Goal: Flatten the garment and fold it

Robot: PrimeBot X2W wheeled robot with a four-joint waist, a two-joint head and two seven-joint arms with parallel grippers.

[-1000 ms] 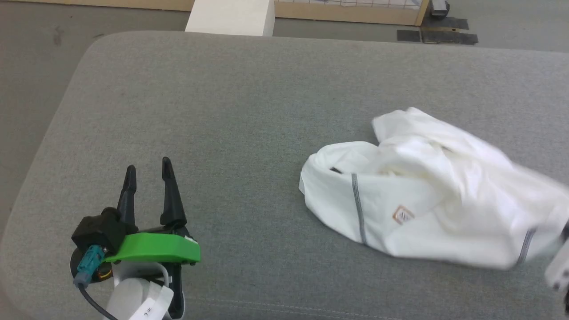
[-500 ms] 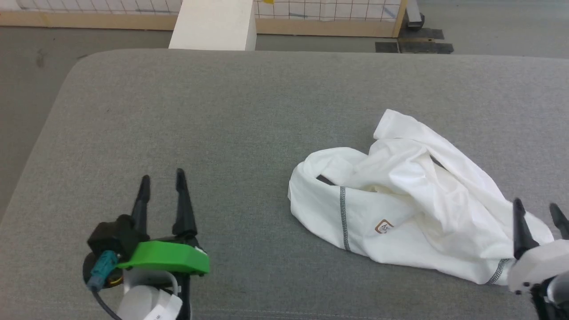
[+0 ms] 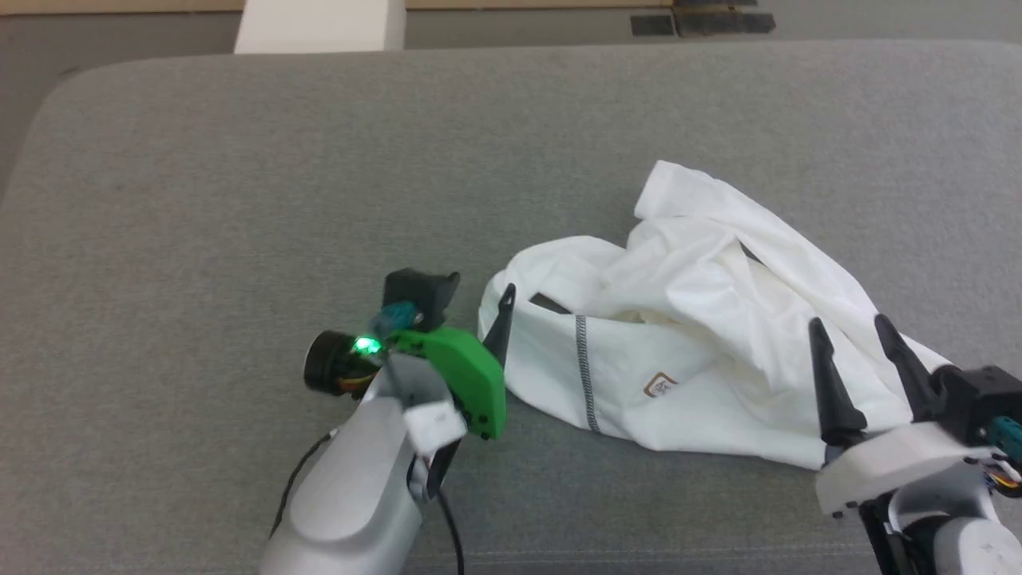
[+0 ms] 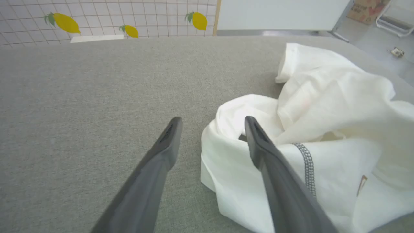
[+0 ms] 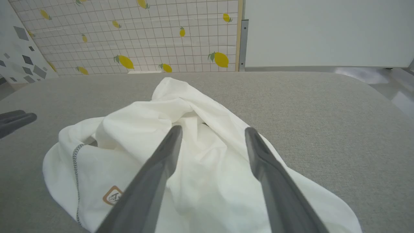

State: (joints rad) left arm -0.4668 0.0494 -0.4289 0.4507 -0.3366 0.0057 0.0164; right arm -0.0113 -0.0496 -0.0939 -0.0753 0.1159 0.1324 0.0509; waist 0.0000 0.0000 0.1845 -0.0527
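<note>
The shirt (image 3: 718, 319) lies crumpled in a loose heap on the grey pad (image 3: 239, 200), right of centre in the head view, with one end reaching up at the top of the heap and the bulk toward the lower middle. A dark zigzag seam (image 3: 585, 371) runs down its near left part, and the small brown-edged patch (image 3: 659, 386) sits just right of that seam.

The left gripper (image 4: 212, 120) is at the shirt's left edge, released and holding nothing. In the left wrist view one finger (image 4: 268, 161) stands over the folded white rim while the other is over bare pad. Whether it touches the cloth cannot be told.

The right gripper (image 3: 846, 322) is at the lower right of the head view, over the shirt's right end, its jaws spread wide and empty. In the right wrist view its fingers (image 5: 155, 171) frame the middle folds.

A white box (image 3: 319, 28) stands beyond the pad at the upper left. A tiled wall with lemons (image 5: 129, 32) fills the top left and middle of the right wrist view.
</note>
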